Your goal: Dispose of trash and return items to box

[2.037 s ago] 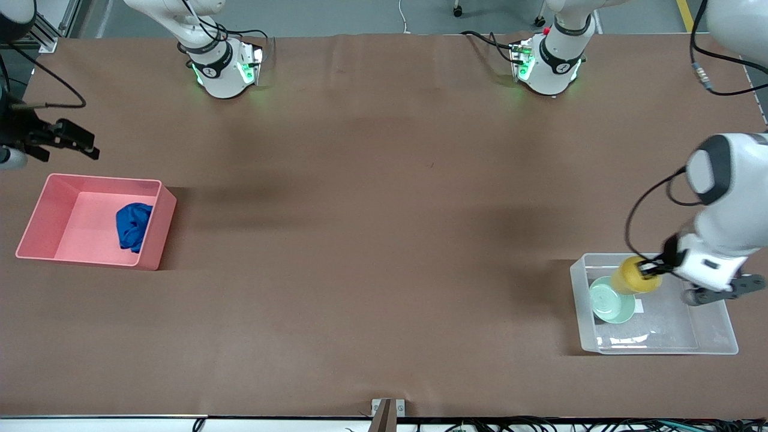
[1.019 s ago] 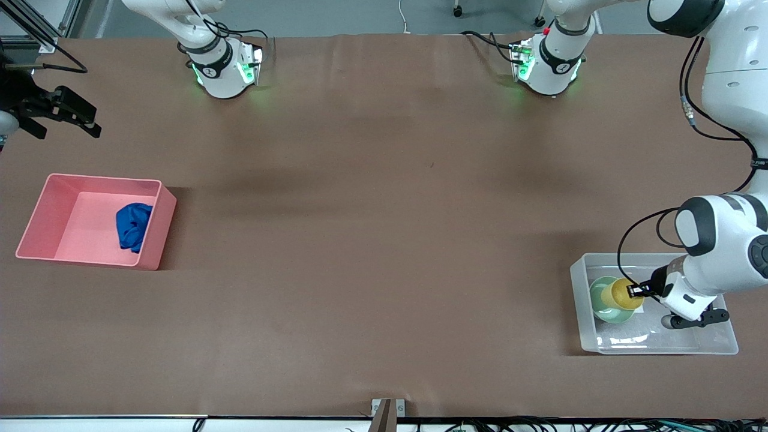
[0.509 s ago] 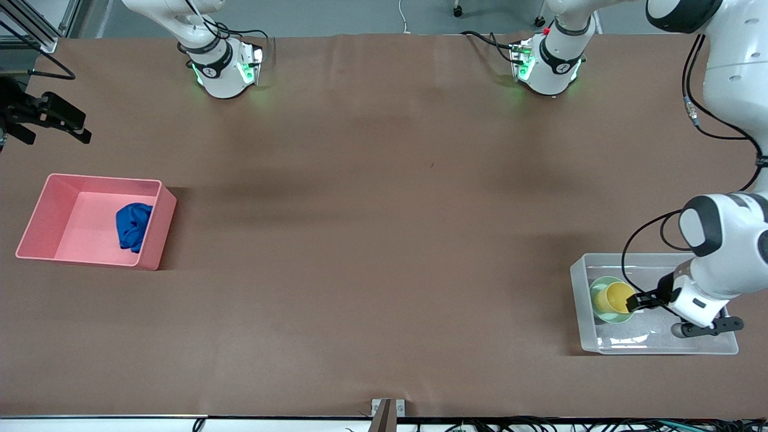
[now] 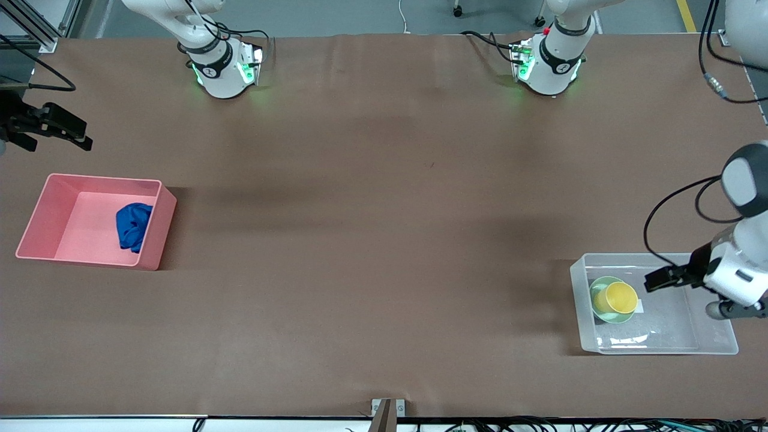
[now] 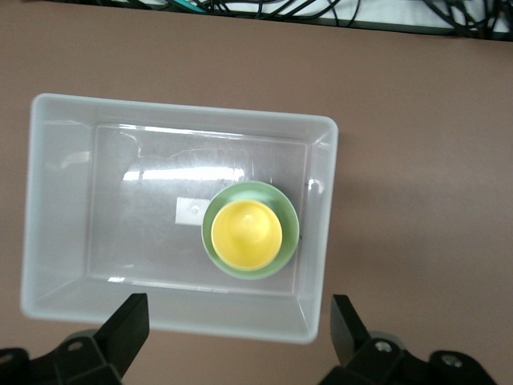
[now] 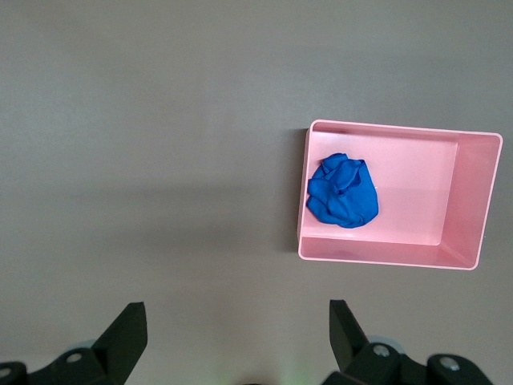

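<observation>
The yellow cup (image 4: 621, 297) stands in the mint-green bowl (image 4: 600, 306) inside the clear tub (image 4: 660, 343), at the left arm's end of the table. My left gripper (image 4: 679, 298) is open and empty, up over the tub beside the cup. In the left wrist view the cup (image 5: 246, 234), the bowl (image 5: 291, 241) and the tub (image 5: 64, 200) lie below the open left gripper (image 5: 236, 313). The blue wad (image 4: 133, 225) lies in the pink bin (image 4: 90, 261). My right gripper (image 4: 60, 144) is open and empty, over bare table beside the bin. The right wrist view shows the right gripper (image 6: 236, 317), the wad (image 6: 343, 191) and the bin (image 6: 473, 200).
The two arm bases (image 4: 222, 66) (image 4: 549, 63) stand along the table's edge farthest from the front camera. A small white label (image 5: 192, 210) lies on the tub's base beside the bowl. Brown table spans between bin and tub.
My left gripper lowered the yellow cup into the green bowl, let it go, then rose and drew back toward the left arm's end. My right gripper shifted slightly beside the bin.
</observation>
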Robot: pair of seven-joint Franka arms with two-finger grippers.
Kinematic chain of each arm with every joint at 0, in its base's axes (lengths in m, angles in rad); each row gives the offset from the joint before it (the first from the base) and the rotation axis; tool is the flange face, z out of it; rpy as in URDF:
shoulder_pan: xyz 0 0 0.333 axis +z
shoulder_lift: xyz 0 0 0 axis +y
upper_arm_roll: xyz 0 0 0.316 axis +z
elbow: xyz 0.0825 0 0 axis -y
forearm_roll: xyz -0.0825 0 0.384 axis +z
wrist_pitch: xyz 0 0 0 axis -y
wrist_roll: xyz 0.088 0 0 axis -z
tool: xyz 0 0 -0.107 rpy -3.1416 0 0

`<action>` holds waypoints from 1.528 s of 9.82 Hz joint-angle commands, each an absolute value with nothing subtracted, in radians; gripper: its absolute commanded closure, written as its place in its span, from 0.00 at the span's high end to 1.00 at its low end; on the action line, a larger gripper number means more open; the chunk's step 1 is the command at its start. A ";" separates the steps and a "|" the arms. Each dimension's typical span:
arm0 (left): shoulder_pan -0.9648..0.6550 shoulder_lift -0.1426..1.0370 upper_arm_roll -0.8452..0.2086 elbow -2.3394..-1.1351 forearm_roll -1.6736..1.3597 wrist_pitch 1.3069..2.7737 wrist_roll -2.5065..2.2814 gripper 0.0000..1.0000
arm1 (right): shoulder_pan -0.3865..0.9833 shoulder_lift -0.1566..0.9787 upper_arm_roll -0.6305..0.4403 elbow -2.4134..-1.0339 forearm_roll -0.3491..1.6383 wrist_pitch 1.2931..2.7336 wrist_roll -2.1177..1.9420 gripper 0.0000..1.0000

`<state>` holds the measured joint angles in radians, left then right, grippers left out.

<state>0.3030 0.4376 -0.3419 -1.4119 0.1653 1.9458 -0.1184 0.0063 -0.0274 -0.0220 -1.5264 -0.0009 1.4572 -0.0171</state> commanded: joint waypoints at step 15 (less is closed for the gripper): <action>0.020 -0.129 -0.144 -1.692 0.006 1.555 -0.077 1.00 | -0.012 -0.035 -0.023 -1.571 0.025 1.463 -0.028 1.00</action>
<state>0.0252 -0.1110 -0.1590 -1.6368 0.0298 1.5449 -0.0940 -0.0021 -0.0192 -0.0262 -1.5494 0.0100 1.4567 -0.0195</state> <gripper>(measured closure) 0.000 0.000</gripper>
